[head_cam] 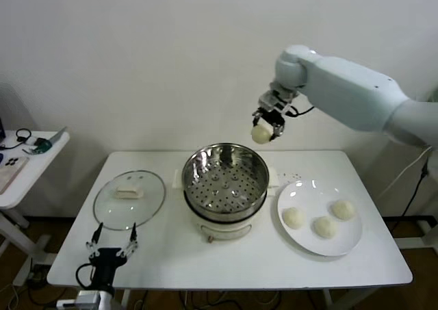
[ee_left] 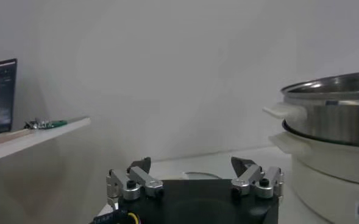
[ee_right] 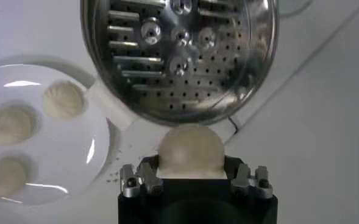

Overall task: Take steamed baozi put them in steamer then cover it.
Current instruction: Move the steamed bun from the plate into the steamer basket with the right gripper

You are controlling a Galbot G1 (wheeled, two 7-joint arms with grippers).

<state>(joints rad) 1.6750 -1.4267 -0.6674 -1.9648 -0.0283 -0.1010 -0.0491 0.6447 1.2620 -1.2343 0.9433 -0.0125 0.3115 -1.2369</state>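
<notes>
My right gripper (head_cam: 263, 131) is shut on an off-white baozi (head_cam: 260, 134) and holds it in the air above the far right rim of the steamer (head_cam: 224, 181). In the right wrist view the baozi (ee_right: 190, 151) sits between the jaws with the steamer's empty perforated tray (ee_right: 178, 58) below. Three more baozi (head_cam: 294, 217) (head_cam: 324, 226) (head_cam: 343, 209) lie on the white plate (head_cam: 309, 192), also seen in the right wrist view (ee_right: 63, 99). My left gripper (head_cam: 113, 243) is open and empty, low at the table's front left.
The glass lid (head_cam: 129, 199) lies flat on the table left of the steamer. A side table (head_cam: 31, 163) with small items stands at the far left. The steamer's wall (ee_left: 334, 115) is well to the right of the left gripper (ee_left: 191, 171).
</notes>
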